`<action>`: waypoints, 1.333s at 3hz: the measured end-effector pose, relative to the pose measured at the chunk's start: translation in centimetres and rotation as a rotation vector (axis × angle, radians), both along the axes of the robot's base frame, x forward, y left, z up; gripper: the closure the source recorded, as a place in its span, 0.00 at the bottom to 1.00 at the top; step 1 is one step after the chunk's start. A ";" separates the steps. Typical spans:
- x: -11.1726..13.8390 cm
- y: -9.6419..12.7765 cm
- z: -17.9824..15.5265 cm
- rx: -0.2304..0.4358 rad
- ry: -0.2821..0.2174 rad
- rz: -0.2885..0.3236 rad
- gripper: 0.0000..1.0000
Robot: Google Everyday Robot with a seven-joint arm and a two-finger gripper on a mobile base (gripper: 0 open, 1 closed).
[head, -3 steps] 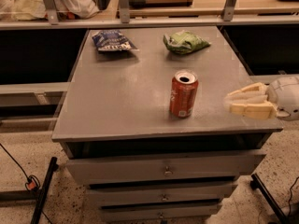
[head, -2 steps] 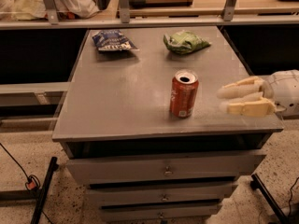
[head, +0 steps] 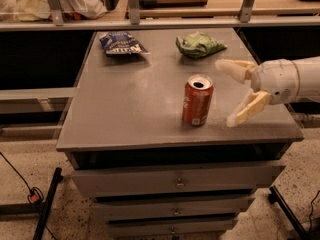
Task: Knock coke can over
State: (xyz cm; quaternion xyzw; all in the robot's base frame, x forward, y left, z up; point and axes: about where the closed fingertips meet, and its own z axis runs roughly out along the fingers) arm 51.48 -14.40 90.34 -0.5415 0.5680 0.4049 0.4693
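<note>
The coke can (head: 197,100), red with white script and a silver top with a dark hole, stands upright on the grey table (head: 130,109), right of its middle and near the front edge. My gripper (head: 226,93) comes in from the right on a white arm, just right of the can and apart from it. It is open, with one cream finger (head: 234,67) behind and one finger (head: 248,109) in front, both pointing left toward the can.
A dark blue snack bag (head: 121,43) lies at the table's back left and a green snack bag (head: 198,44) at the back right. Drawers (head: 175,182) sit below the tabletop. A shelf rail (head: 165,23) runs behind the table. Cables lie on the floor at left.
My gripper has moved left and slightly back toward the can, and its fingers have spread wider. The can has stayed upright in place.
</note>
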 end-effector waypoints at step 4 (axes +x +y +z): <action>7.0 7.0 -2.7 0.024 -0.008 0.046 0.39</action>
